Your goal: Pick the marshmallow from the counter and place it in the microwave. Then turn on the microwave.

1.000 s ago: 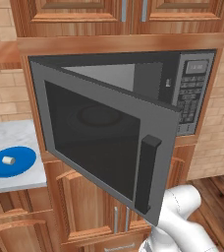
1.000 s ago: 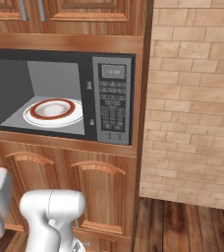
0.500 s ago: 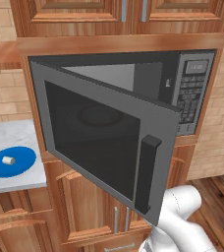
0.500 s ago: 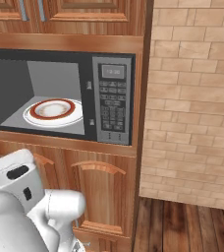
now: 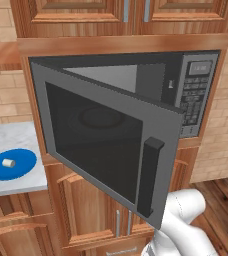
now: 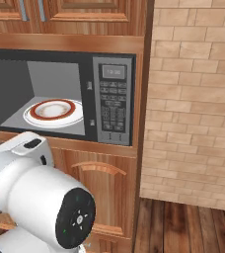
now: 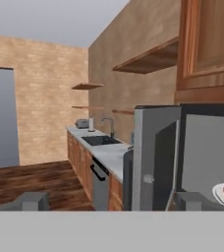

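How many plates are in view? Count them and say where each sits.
2: a round blue plate on the counter left of the microwave, carrying the marshmallow; a red-rimmed white plate inside the microwave.

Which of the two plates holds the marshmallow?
The blue plate on the counter; the marshmallow sits on it. The red-rimmed plate inside the microwave is bare.

1. Even, soft rendered light; nothing is dim or burnt out.
2. Inside the microwave (image 6: 60,99) the left wall is shaded and the back wall paler.
3. Its open door (image 5: 103,150) reads dark, with a faint round shape showing through the glass.
4. The hand view is soft and blocky, worst far left of the microwave.
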